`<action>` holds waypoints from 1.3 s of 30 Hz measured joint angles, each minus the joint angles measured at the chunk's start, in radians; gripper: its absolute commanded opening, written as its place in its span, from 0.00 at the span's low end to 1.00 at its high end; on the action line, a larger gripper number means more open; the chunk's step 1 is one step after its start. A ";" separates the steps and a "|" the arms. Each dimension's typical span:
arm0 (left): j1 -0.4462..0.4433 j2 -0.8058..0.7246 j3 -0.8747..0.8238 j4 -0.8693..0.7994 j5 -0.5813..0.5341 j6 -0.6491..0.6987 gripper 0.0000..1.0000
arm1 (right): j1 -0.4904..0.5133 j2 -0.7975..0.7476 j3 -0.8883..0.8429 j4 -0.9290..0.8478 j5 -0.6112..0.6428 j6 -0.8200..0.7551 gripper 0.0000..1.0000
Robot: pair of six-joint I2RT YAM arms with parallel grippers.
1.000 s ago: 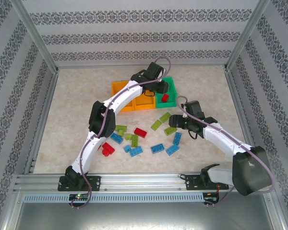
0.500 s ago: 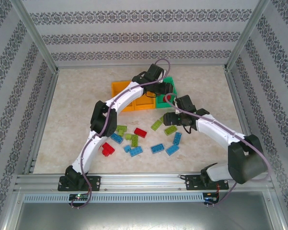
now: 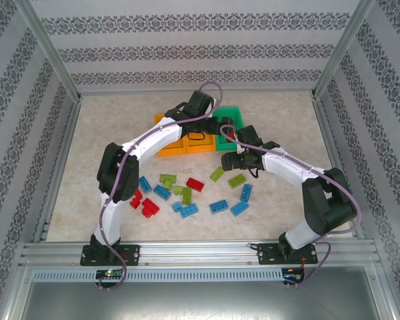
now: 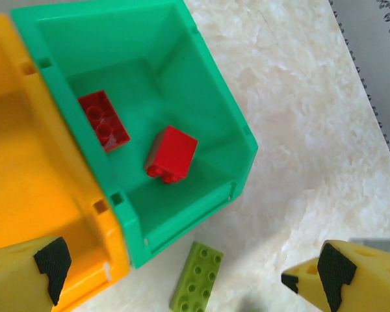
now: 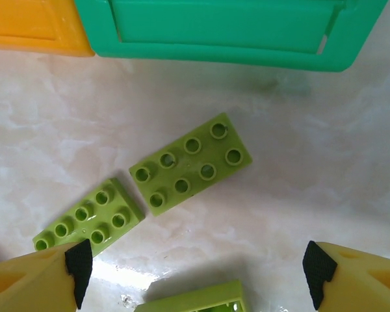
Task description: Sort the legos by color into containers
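Pale marbled table (image 3: 287, 120), bins at the back, loose bricks in front.

Two orange containers (image 3: 170, 149) and a green container (image 3: 227, 113) stand touching in a row at the far middle. In front lie scattered legos (image 3: 187, 195): lime green bricks (image 3: 237, 181) near the green container, blue bricks (image 3: 219, 206) closer in, red bricks (image 3: 149, 208) at the left.

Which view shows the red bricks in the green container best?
Left wrist: it looks into the green container, two red bricks apart on its floor. From the top, the left arm hides much of it; the right wrist sees its outer wall.
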 measured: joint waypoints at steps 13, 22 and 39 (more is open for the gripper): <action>0.000 -0.239 -0.429 0.067 -0.058 0.110 0.98 | -0.036 0.022 0.005 0.008 -0.093 0.146 0.80; -0.141 -0.178 -0.420 0.033 -0.143 0.303 0.90 | -0.201 -0.090 -0.055 0.048 -0.113 0.185 0.81; -0.215 0.061 -0.239 -0.094 -0.203 0.418 0.79 | -0.343 -0.282 -0.168 0.035 -0.116 0.182 0.83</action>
